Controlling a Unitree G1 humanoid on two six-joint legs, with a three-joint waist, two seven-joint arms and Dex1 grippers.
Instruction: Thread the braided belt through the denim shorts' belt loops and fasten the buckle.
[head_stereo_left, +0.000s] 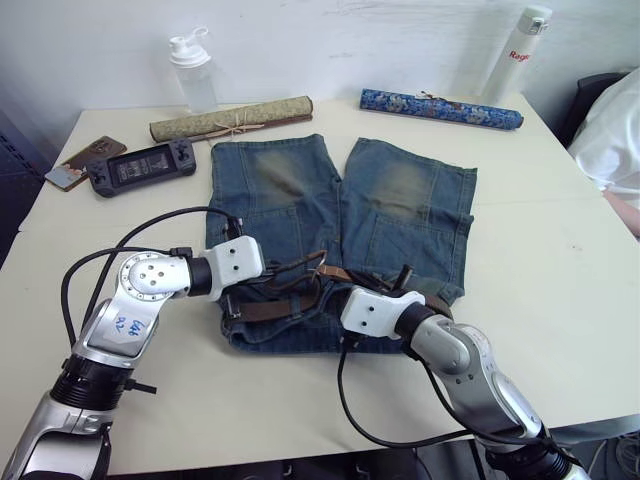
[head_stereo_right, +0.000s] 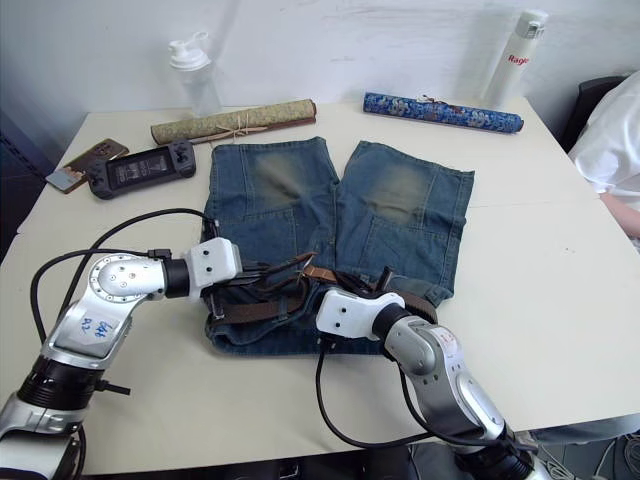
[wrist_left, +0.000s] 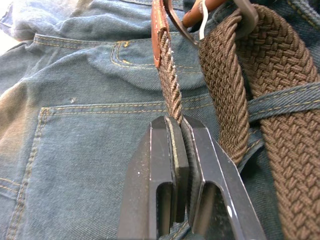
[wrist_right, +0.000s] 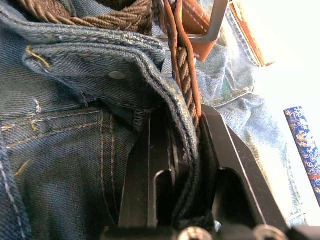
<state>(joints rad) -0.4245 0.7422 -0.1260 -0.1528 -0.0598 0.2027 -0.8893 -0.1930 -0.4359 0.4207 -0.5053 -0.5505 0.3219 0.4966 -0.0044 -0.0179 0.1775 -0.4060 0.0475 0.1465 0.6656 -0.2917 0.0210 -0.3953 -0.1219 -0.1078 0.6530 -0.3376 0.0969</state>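
Braided belt (wrist_left: 172, 95) lies along the waistband of the denim shorts (head_stereo_left: 400, 215), its strap pinched edge-on between the clenched fingers of the left gripper (wrist_left: 181, 145). Beside it on the same waistband, the right gripper (wrist_right: 192, 135) clamps the denim edge together with the belt's tan leather end, just short of the buckle (wrist_right: 216, 20).

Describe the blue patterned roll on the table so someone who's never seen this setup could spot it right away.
Start at the denim shorts spread in the middle of the table, then look past their right leg toward the far edge. The blue patterned roll lies there beside a white bottle; its neighbour left is a tan roll.
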